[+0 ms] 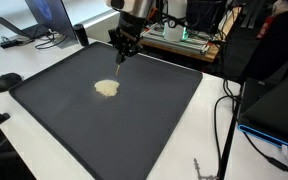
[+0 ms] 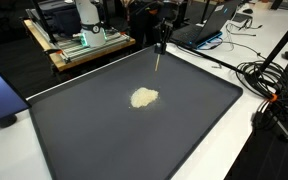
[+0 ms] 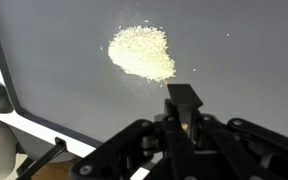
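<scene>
No legible text, labels, brands or numbers, none on gripper (image 1: 122,52), none on dark mat (image 1: 154,110)

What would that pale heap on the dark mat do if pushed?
Probably scatter rather than slide whole: the heap looks like loose grains, with strays lying apart. Likely light, lying so flat; probably too crumbly to pinch up.

The pincer (image 1: 122,54) points straight down, jaws closed.

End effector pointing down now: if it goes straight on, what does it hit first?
Most likely bare dark mat, near its edge. The shut end effector points down beside, not over, the pale grain pile. Height above the mat is hard to judge.
</scene>
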`<state>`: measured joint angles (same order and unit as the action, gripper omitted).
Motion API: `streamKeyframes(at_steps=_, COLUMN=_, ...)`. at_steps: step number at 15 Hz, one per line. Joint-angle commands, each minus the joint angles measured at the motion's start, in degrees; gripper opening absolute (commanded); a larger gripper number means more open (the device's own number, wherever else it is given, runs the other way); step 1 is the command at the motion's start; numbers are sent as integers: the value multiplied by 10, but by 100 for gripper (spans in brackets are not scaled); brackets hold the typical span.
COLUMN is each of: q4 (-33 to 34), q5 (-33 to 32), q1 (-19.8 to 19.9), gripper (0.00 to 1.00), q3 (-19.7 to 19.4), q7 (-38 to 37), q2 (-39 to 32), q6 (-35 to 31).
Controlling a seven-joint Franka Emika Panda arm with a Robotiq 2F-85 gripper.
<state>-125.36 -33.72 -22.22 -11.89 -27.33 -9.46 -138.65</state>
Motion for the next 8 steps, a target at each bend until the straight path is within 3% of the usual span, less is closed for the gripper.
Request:
streamKeyframes(at_steps=1, q4=43, q5=-15, q1=46, gripper=3, q3=66, q7=4, q2=-34, q6=66)
streamKeyframes(at_steps=4, q4=66, q5=8, q1=73, gripper=3, q3=92, q7=36, q2=-51, q6=79)
streamKeyframes(at_steps=8, q4=84, q5=65, q1=125, gripper=3, q3=100, q7=105, q2=-66, q6=45)
